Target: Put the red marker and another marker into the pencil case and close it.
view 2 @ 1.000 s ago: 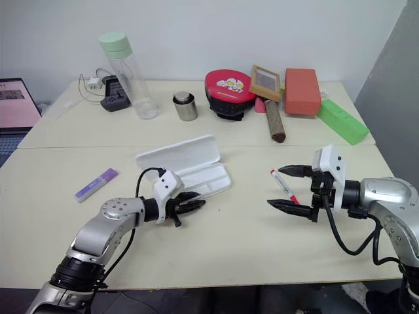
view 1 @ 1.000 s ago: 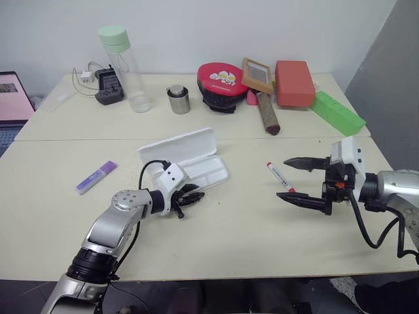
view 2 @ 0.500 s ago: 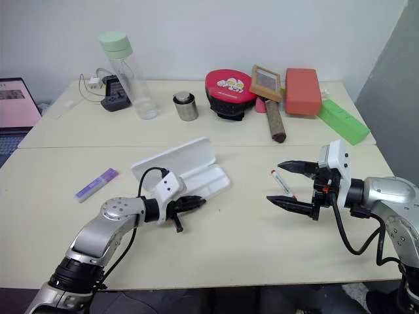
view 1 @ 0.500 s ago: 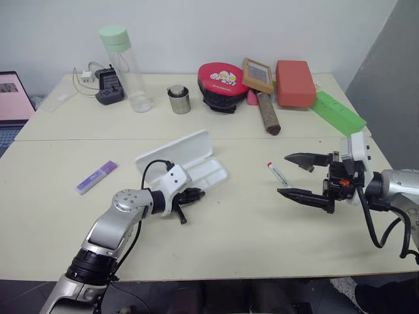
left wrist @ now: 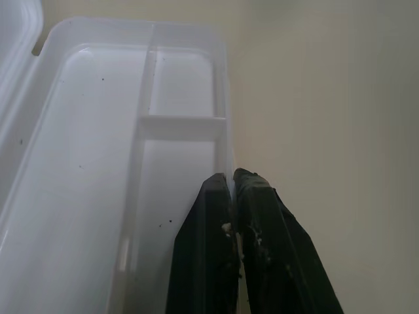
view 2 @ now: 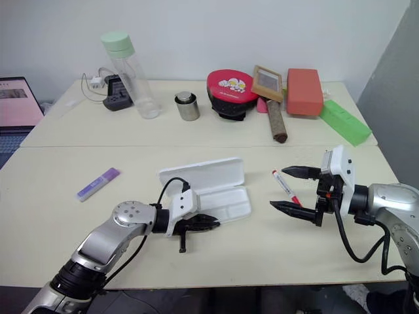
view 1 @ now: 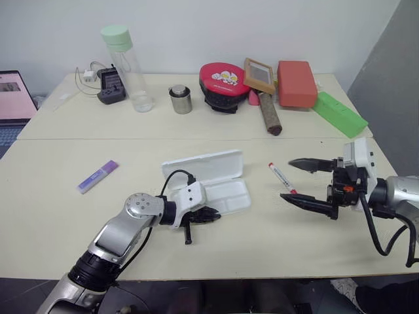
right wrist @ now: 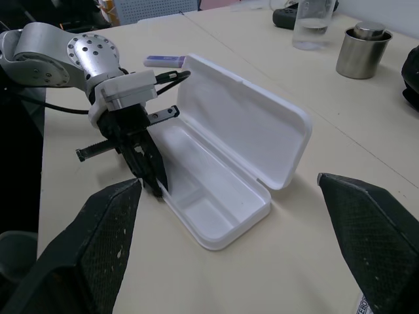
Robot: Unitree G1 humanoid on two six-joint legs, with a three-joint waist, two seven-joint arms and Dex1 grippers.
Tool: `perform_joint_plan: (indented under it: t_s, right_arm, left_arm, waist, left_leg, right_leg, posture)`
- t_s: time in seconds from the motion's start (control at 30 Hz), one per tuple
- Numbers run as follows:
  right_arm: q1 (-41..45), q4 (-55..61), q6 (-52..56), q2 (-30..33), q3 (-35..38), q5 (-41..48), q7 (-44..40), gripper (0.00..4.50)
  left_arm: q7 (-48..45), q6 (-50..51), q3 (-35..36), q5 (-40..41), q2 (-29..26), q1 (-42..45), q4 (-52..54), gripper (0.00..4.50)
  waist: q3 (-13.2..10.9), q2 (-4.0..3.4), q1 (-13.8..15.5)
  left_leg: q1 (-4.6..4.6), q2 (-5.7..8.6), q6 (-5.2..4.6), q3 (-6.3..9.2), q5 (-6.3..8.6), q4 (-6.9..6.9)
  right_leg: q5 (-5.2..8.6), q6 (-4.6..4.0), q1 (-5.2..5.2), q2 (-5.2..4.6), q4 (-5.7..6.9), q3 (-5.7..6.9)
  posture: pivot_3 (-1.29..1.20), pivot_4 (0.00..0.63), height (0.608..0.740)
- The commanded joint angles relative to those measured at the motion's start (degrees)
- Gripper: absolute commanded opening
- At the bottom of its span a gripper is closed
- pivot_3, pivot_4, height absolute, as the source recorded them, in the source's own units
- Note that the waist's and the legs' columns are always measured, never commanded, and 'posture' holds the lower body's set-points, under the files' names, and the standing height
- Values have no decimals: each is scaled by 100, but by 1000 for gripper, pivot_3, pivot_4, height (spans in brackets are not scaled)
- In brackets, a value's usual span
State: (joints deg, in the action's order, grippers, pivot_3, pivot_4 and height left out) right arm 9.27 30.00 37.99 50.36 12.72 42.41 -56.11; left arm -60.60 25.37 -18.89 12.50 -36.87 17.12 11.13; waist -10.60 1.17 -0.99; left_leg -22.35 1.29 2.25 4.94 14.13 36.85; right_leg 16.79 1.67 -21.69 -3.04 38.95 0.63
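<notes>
Cream table (view 1: pixel 59 216), pencil case (view 1: pixel 216 190) lying open.
Left gripper (view 1: pixel 208 214) pinches its front wall, dragging it across the table; right gripper (view 1: pixel 308 183) spread wide beside red marker (view 1: pixel 281 178).

Even, soft indoor light, with sharp head views and mixed focus at the wrists.

The head views were bright and evenly lit, the table (view 1: pixel 59 216) showing faint, diffuse shadows under the left gripper (view 1: pixel 211 214) and the right gripper (view 1: pixel 302 183). The wall across the top of the frame was pale and flat, without glare. A laptop screen (view 1: pixel 12 88) glowed pink at the left edge. In the left wrist view the pencil case (left wrist: pixel 85 163) looked washed out and slightly hazy, its white walls nearly blending together, with a greenish tint at the upper right. In the right wrist view the near fingers (right wrist: pixel 98 255) at the bottom corners were large and soft-edged, while the centre was crisp.
</notes>
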Motion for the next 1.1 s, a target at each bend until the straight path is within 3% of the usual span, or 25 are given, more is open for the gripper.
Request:
perform_joint_plan:
  t_s: [0.03, 0.33, 0.6, 0.63, 0.93, 1.1]
  right_arm:
    - [-189, 284, -11, 149, 260, 122, -30, 4500]
    - [-286, 377, 11, 144, 339, 185, 97, 4500]
    - [-306, 340, -31, 150, 287, 167, 106, 4500]
    - [-305, 332, -38, 154, 279, 161, 96, 4500]
    - [-236, 238, -76, 145, 205, 127, 39, 4500]
    - [-270, 243, -89, 149, 235, 146, 12, 4500]
  left_arm:
    - [-380, -265, -304, -121, -43, 166, 7, 26]
    - [-863, -440, -397, -159, -73, 430, -192, 26]
    - [-663, -215, -313, -223, -33, 291, -114, 26]
    - [-621, -181, -298, -233, -35, 276, -100, 426]
    - [-554, 242, -123, 63, -65, 138, 296, 2107]
    - [-440, 981, 438, 865, -27, -16, 996, 3142]
  waist:
    - [0, 0, 7]
    - [0, 1, 35]
    - [0, 1, 34]
    - [0, 0, 34]
    - [0, 1, 35]
    - [-1, 2, 34]
  left_leg:
    - [0, 1, 0, 0, 0, 0]
    - [0, 0, -3, -13, 2, 3]
    - [1, -1, -7, -12, 4, 3]
    - [0, -1, -7, -12, 4, 3]
    - [0, -1, -8, -12, 4, 4]
    - [0, -3, -9, -7, 5, 5]
  right_leg:
    - [0, 0, 1, 0, 0, 0]
    - [1, 2, -1, 2, 0, 3]
    - [1, 3, -1, 2, 0, 2]
    - [1, 3, -1, 2, 0, 2]
    - [1, 3, -1, 2, 1, 2]
    - [1, 3, -1, 3, 1, 1]
  posture:
    - [0, 150, 740]
    - [0, 150, 740]
    - [0, 150, 740]
    - [0, 150, 740]
    - [0, 150, 740]
    - [0, 150, 740]
